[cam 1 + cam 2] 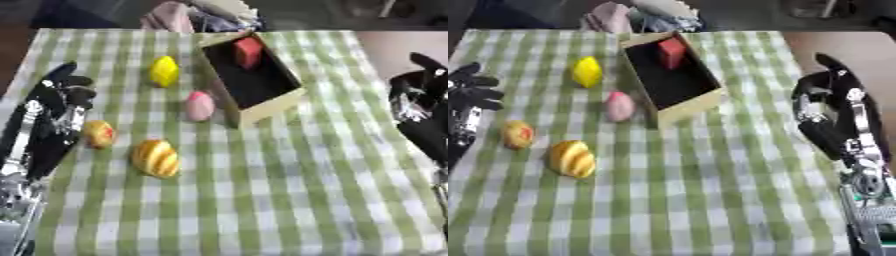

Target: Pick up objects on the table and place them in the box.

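We see a table with a green and white check cloth (pixel 262 200). Near the far side sits an open box (pixel 254 75) with pale walls and a dark inside. It lies turned a bit, not square to the table edge. A red block (pixel 248 51) is in the box, at its far end.

Four things lie on the cloth to the left of the box. A yellow lemon (pixel 164 71) is the farthest one, a little way from the box wall. A pink egg (pixel 199 106) lies just beside the near corner of the box — we cannot tell if it touches. Closer to us is a small orange ball (pixel 99 134) with a red spot, near the left arm. A striped yellow bun (pixel 157 158) is the nearest one, just right of the ball and apart from it.

The left hand (pixel 470 90) is at the left edge of the table, over the cloth. Its fingers are spread and it holds nothing. It is near the ball but does not touch it.

The right hand (pixel 829 95) is at the right side, well apart from the box — it holds nothing we can see. Its fingers look a bit bent, but it is open.
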Motion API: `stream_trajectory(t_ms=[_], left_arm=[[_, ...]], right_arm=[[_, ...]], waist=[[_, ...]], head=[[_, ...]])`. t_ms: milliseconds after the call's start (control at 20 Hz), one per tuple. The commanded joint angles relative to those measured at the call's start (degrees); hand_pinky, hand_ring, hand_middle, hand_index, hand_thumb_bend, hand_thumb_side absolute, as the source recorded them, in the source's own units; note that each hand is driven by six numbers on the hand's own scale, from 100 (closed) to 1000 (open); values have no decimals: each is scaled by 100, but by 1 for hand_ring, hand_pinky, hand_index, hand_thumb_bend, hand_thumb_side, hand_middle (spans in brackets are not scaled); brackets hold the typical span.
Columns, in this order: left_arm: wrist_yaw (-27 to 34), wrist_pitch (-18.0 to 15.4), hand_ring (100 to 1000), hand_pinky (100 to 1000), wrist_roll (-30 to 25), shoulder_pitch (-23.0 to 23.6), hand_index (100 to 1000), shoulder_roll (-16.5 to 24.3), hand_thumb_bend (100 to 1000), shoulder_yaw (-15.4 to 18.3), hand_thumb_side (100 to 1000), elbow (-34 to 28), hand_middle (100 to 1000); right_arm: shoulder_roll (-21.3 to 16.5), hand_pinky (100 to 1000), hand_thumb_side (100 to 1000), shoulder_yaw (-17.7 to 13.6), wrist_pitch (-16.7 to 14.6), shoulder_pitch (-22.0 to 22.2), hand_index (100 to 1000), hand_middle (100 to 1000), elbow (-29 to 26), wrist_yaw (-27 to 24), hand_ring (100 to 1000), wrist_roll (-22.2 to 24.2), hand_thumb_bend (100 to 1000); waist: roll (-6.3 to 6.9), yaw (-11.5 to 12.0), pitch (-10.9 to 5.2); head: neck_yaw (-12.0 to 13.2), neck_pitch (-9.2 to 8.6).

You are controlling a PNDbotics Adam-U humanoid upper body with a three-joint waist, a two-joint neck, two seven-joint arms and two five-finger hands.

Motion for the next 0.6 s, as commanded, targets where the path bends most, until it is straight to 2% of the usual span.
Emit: stream_trajectory(t_ms=[50,350,600], left_arm=[[-25,-5,703,676,-1,-45,922,38,100,22,654,-95,707],[-54,-8,701,677,-40,-54,922,41,100,22,657,-103,704],[-113,4,692,675,-36,-54,920,135,100,43,644,-105,692]], right_arm=[[-44,586,470,-11,-10,-49,904,596,-74,27,718,31,100],[-46,586,470,-14,-3,-52,904,593,-74,32,716,44,100],[-38,586,470,-17,0,-43,905,591,-69,42,714,62,100]], waist=[[37,-3,-127],[44,-5,-113],[55,-18,-113]], head=[[107,27],[144,27],[83,27]])
